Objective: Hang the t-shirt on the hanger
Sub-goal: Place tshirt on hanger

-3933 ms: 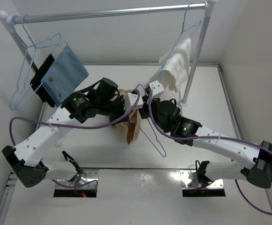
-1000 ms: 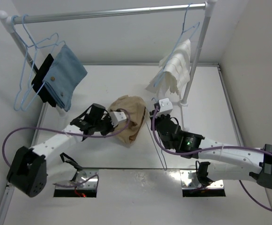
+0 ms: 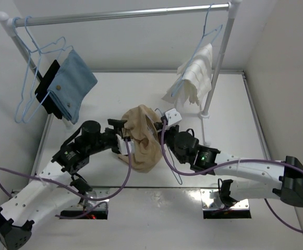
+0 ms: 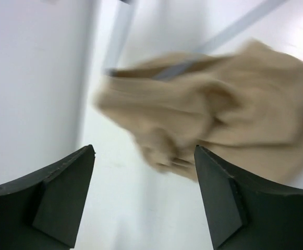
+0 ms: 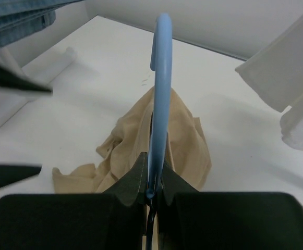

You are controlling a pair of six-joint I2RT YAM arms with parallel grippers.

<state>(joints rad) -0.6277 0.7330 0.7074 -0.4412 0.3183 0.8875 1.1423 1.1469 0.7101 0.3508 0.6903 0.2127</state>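
The tan t-shirt point(image 3: 142, 139) hangs bunched over the light-blue wire hanger point(image 3: 176, 177), whose lower wire shows below the cloth. My right gripper point(image 3: 162, 123) is shut on the hanger's hook point(image 5: 160, 78), which stands straight up between its fingers point(image 5: 133, 179). In the right wrist view the t-shirt point(image 5: 185, 148) drapes just beyond that grip. My left gripper point(image 3: 126, 146) sits at the shirt's left side, open, with nothing between its jaws. In the blurred left wrist view the t-shirt point(image 4: 229, 114) hangs just ahead of the spread fingers point(image 4: 62, 187).
A clothes rail point(image 3: 125, 15) spans the back on white posts point(image 3: 216, 67). Blue cloth point(image 3: 73, 83) and bare wire hangers point(image 3: 28, 78) hang at its left end. A white cloth point(image 3: 195, 75) on another hanger hangs at the right, close behind my right gripper.
My left gripper has let go of the t-shirt, opened and drawn back slightly to the left. The shirt now hangs longer, and the right gripper with the hanger has moved down a little.
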